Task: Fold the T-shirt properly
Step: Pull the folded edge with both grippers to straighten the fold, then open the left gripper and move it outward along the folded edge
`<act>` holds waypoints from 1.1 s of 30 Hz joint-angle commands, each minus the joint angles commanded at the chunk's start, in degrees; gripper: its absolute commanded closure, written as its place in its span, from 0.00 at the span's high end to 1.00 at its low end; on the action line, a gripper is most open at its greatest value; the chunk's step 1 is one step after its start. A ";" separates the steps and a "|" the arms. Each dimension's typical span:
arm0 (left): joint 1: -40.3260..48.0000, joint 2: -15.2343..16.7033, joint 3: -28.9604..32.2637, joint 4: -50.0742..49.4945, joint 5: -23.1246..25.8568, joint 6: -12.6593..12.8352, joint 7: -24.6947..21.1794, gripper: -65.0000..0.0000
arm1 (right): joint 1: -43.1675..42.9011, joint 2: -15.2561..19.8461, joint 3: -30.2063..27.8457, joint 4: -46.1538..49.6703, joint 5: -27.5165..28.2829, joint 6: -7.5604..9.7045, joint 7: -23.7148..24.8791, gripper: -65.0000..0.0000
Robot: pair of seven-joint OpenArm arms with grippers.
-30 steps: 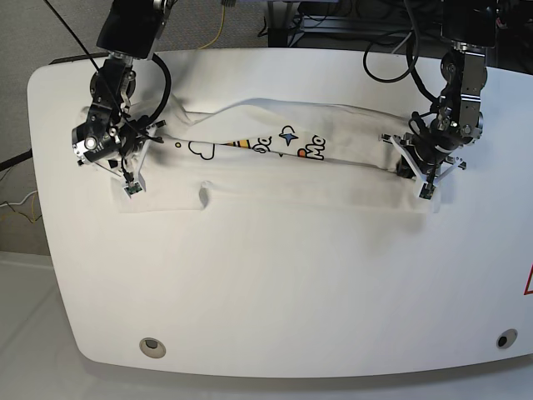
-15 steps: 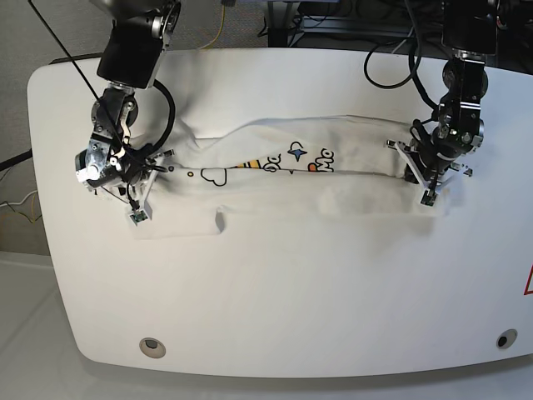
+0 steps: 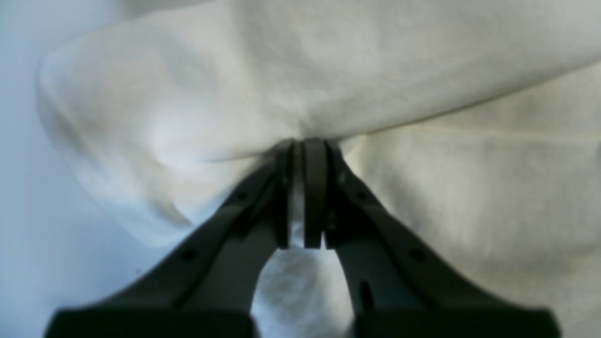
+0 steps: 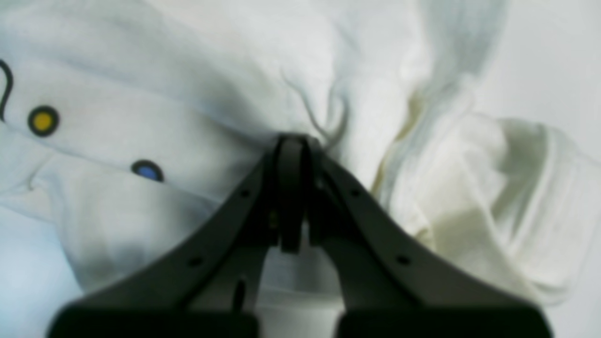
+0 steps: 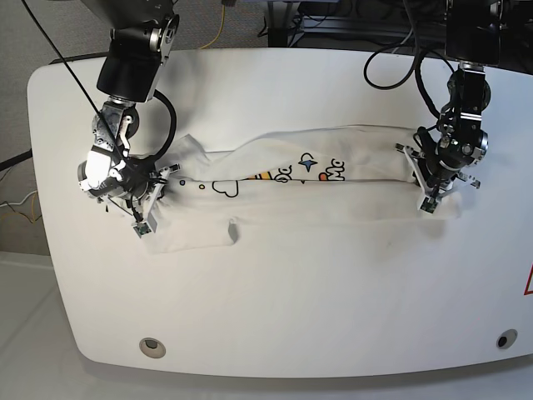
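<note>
The white T-shirt [image 5: 333, 204] lies stretched in a long folded band across the table [image 5: 275, 292], with its cartoon print [image 5: 283, 173] showing along the upper layer. My left gripper [image 5: 426, 202] is at the band's right end in the base view, shut on a fold of plain fabric [image 3: 375, 70]; its jaws [image 3: 303, 143] pinch the cloth. My right gripper [image 5: 143, 223] is at the band's left end, shut [image 4: 293, 141] on bunched cloth [image 4: 164, 70] near a yellow dot [image 4: 43, 120] and a blue dot [image 4: 147, 171] of the print.
The white table has a round hole [image 5: 151, 347] near its front left and another [image 5: 505, 339] near its front right. Cables [image 5: 391, 58] and dark equipment sit beyond the far edge. A red mark [image 5: 529, 283] shows at the right edge.
Both grippers have moved toward the table's near edge, still shut on the shirt. The shirt came with them and shifted a little to the right, its print now lower.
</note>
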 joint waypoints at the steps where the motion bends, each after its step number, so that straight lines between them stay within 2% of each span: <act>1: 0.00 0.00 0.00 0.00 0.00 0.00 0.00 0.03 | 0.00 0.09 0.00 0.00 0.00 0.00 0.00 0.02; 25: -3.87 0.35 0.00 0.70 -0.26 0.00 0.18 0.04 | -0.18 0.09 0.00 4.48 0.18 0.00 -0.26 0.03; 29: -5.10 1.05 0.00 3.25 -0.26 0.00 0.44 0.04 | -0.26 0.00 0.00 4.40 0.18 0.00 -0.26 0.03; 31: -5.27 1.76 0.00 4.92 -0.18 0.00 1.32 0.06 | -0.26 0.00 0.00 4.31 0.18 0.00 -0.26 0.03; 33: -5.63 2.02 0.00 6.77 -0.18 0.00 3.25 0.14 | -0.26 0.00 0.00 4.31 0.18 0.00 -0.26 0.03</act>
